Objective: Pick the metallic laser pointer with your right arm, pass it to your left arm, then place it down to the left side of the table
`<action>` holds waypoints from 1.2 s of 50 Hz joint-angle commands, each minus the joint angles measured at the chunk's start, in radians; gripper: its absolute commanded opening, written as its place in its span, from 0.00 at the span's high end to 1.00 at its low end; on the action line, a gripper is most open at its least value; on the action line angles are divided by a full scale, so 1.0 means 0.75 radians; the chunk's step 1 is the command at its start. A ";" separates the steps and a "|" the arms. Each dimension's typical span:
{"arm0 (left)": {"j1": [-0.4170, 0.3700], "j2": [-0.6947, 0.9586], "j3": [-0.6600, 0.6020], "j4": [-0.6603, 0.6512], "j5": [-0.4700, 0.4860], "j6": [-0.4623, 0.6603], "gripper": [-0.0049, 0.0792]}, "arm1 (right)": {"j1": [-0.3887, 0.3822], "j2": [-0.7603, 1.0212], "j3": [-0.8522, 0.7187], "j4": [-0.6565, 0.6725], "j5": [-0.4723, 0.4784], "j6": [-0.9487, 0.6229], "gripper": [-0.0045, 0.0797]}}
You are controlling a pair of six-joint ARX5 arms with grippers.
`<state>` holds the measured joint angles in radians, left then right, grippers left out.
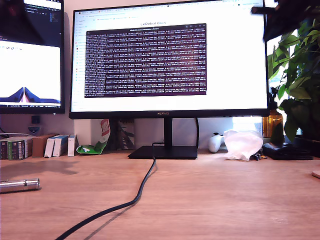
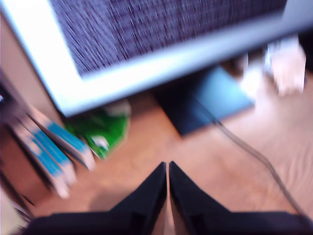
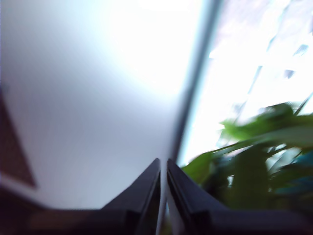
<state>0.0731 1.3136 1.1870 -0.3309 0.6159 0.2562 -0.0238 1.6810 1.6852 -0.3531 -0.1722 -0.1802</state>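
- Exterior view: the metallic laser pointer [image 1: 19, 185] lies flat on the wooden surface [image 1: 210, 200] at the view's far left edge, nothing touching it. A black cable [image 1: 131, 200] snakes from the monitor stand [image 1: 164, 152] toward the front. The big monitor [image 1: 167, 57] fills the middle with a terminal window; a second screen [image 1: 31, 55] shows at the view's left. Small boxes [image 1: 37, 146] and a green packet [image 1: 95, 146] line the back, a white crumpled bag [image 1: 243, 144] and a plant [image 1: 299, 75] sit at the view's right. A blurred dark arm [image 1: 287, 17] hangs in the view's top right corner.
- First wrist view: blurred. My first gripper [image 2: 167, 169] has its jaws clenched, tips together, nothing between them, above the surface with the monitor stand and cable beyond.
- Second wrist view: blurred too. My second gripper [image 3: 163, 165] shows jaws pressed together and empty, facing the bright monitor edge and green leaves [image 3: 254, 161].
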 commanded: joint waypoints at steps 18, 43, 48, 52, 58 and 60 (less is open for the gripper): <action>0.112 -0.062 0.003 0.013 0.109 -0.030 0.97 | -0.185 -0.447 -0.427 0.232 -0.024 0.002 0.96; 0.153 -0.233 -0.154 -0.024 0.180 -0.034 0.97 | -0.331 -0.937 -1.042 0.447 -0.189 0.042 0.96; 0.160 -0.297 -0.245 -0.004 0.172 -0.035 0.97 | -0.330 -1.009 -1.124 0.446 -0.190 0.043 0.96; 0.164 -0.349 -0.329 0.027 0.157 -0.056 0.97 | -0.330 -1.073 -1.181 0.445 -0.191 0.046 0.96; 0.164 -0.437 -0.469 0.130 0.131 -0.104 0.97 | -0.330 -1.176 -1.258 0.441 -0.190 0.070 0.96; 0.164 -0.470 -0.515 0.164 0.099 -0.115 0.97 | -0.331 -1.207 -1.281 0.424 -0.189 0.072 0.96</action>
<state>0.1909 0.9909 0.8463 -0.2409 0.7067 0.1848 -0.2733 0.8162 0.7452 -0.0364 -0.3119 -0.1337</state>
